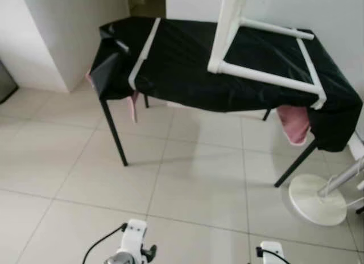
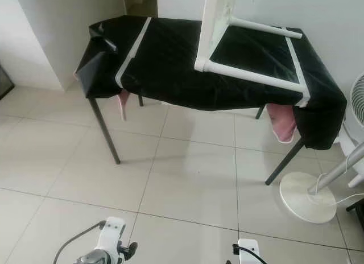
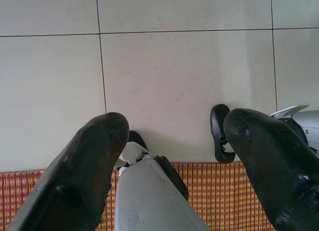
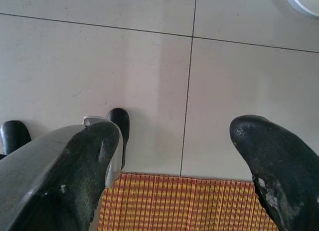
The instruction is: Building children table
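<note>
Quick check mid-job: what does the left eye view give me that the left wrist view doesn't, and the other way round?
Left eye view: the black-covered table with the white children's table frame standing on it, a pink cloth hanging at its right end, and the white round fan base on the floor.

Left wrist view: the left gripper hanging open over the floor, its two black fingers apart, and a red-and-yellow woven mat below.

Both share the pale tiled floor.
</note>
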